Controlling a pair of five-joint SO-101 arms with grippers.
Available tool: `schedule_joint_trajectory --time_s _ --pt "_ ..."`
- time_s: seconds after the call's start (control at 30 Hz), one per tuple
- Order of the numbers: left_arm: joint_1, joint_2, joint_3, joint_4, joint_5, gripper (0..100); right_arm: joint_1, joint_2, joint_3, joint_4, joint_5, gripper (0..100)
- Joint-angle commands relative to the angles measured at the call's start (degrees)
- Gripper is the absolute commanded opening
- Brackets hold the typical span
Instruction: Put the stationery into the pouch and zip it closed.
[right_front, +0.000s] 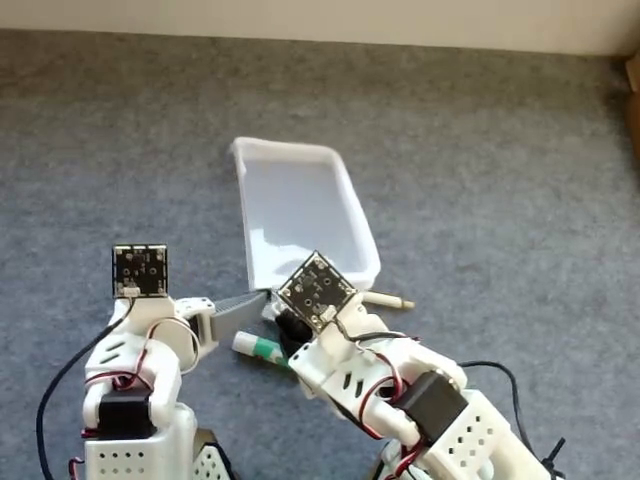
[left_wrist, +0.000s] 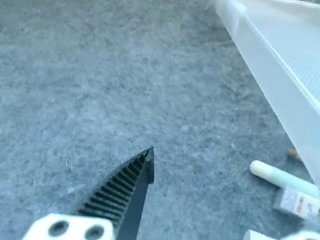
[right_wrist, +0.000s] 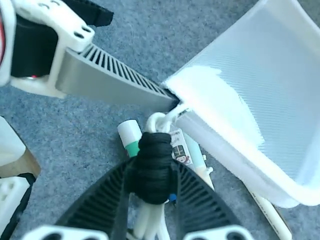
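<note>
A white translucent pouch (right_front: 300, 200) lies open on the grey carpet, its near corner (right_wrist: 172, 92) between the two arms. My right gripper (right_wrist: 152, 172) is shut on a bundled white cable with a black tie round it. A green-and-white pen (right_front: 257, 347) lies on the carpet under that gripper, beside the pouch. A cream pen (right_front: 388, 299) sticks out by the pouch's near right corner. My left gripper (right_front: 245, 300) is open, its grey finger (right_wrist: 115, 80) touching the pouch corner and its black finger (left_wrist: 131, 187) over bare carpet.
Grey carpet (right_front: 480, 150) covers the table all round the pouch. A pale wall edge (right_front: 320, 20) runs along the far side. Both arm bases stand well apart at the near edge.
</note>
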Motion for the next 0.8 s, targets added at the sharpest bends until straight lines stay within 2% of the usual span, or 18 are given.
schedule_joint_trajectory --time_s 0.0,0.27,0.5,0.77 --pt "-0.75 -0.57 0.57 -4.92 0.53 45 0.48 -1.54 -0.75 -1.45 0.18 0.4" --pt "-0.92 -0.57 0.31 -6.15 0.26 28 0.84 -1.54 -0.75 -1.45 0.18 0.4" --pt "-2.15 -0.57 0.13 -6.33 0.26 23 1.36 -1.89 -0.75 -1.45 0.18 0.4" --pt "-5.14 -0.57 -1.27 -6.07 0.35 14 8.31 -1.98 -1.27 -1.45 0.18 0.4"
